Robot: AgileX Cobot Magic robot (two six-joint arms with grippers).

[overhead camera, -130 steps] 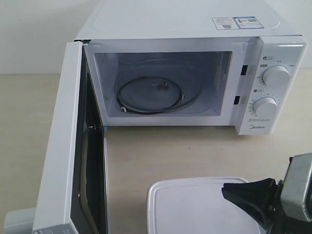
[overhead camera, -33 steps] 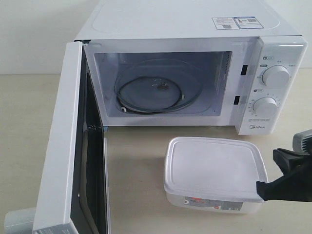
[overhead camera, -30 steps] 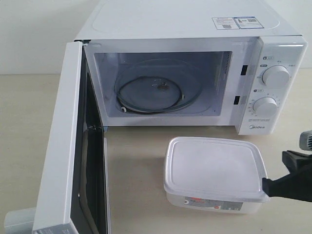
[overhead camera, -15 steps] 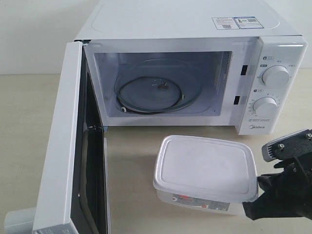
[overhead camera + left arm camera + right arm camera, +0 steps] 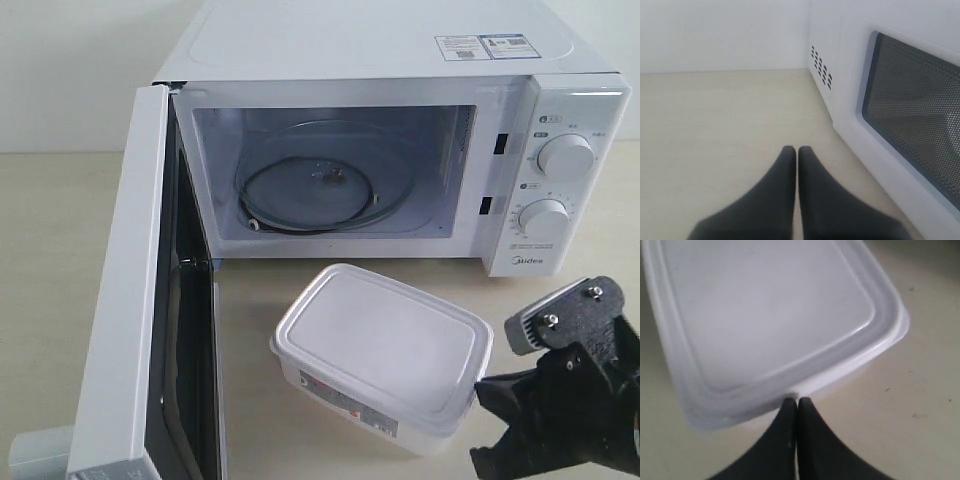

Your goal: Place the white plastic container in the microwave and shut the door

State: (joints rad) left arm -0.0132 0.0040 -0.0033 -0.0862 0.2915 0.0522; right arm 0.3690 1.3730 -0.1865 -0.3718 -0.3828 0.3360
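White plastic container (image 5: pixel 380 355): on the table (image 5: pixel 260 320) just in front of the microwave (image 5: pixel 300 40), skewed, not yet inside. Door (image 5: pixel 125 300) wide open.

Right gripper (image 5: pixel 797 402): closed, holding nothing, tips against the container's wall under the lid rim. Reads as a push turning the container and shifting it left. Next move likely needs a real grip and a lift onto the turntable (image 5: pixel 320 185).

That contact shows in the right wrist and exterior views. Only the left wrist view shows the left gripper (image 5: pixel 797 150), closed, outside the door's window (image 5: pixel 920 115).

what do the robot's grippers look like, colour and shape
The left gripper and right gripper each have two black fingers, broad at the base, tapering to narrow tips. The exterior view shows a grey block with two screws above the right one. No cables visible.
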